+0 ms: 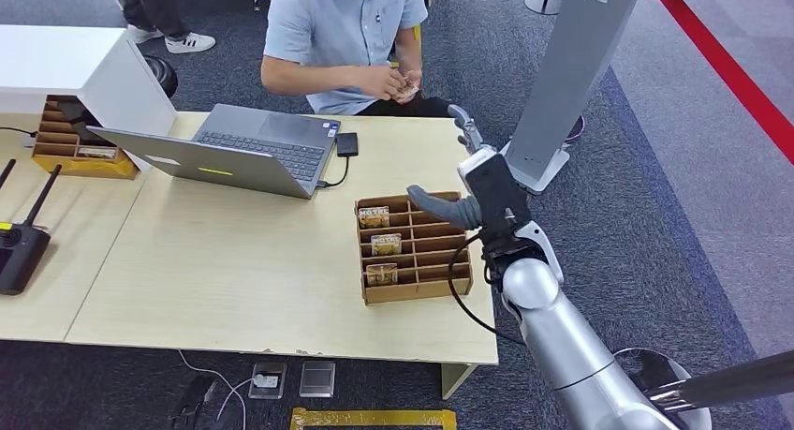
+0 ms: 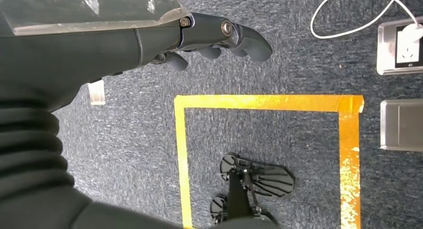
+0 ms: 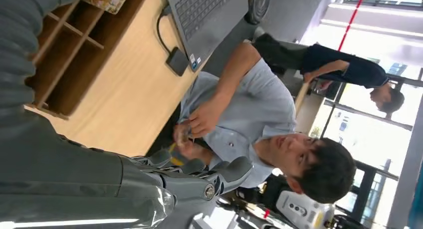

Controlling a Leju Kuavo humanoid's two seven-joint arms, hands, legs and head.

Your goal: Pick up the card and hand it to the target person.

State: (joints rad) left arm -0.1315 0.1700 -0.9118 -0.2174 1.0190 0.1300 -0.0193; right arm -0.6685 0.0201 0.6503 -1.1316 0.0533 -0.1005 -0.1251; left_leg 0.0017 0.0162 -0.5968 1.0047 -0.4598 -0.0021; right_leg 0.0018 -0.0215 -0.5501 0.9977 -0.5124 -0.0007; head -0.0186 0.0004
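Observation:
A seated person (image 1: 342, 37) behind the table holds a small card (image 1: 405, 93) in both hands; in the right wrist view those hands (image 3: 192, 131) are close together low at the lap. My right hand (image 1: 473, 182) is raised over the table's right edge, just behind the brown slotted card box (image 1: 417, 292). Its thumb is stretched out, its fingers point toward the person, and it holds nothing. Three cards (image 1: 385, 245) stand in the box's left column. My left hand (image 2: 219, 39) hangs over the carpet with its fingers loosely extended and empty.
An open laptop (image 1: 253, 149) with a plugged-in black drive lies at the back of the table. A second wooden box (image 1: 80, 144) and a black device with antennas (image 1: 19, 247) sit at the left. A grey kiosk stand (image 1: 571, 74) rises to the right. Another person (image 3: 344, 72) stands further off.

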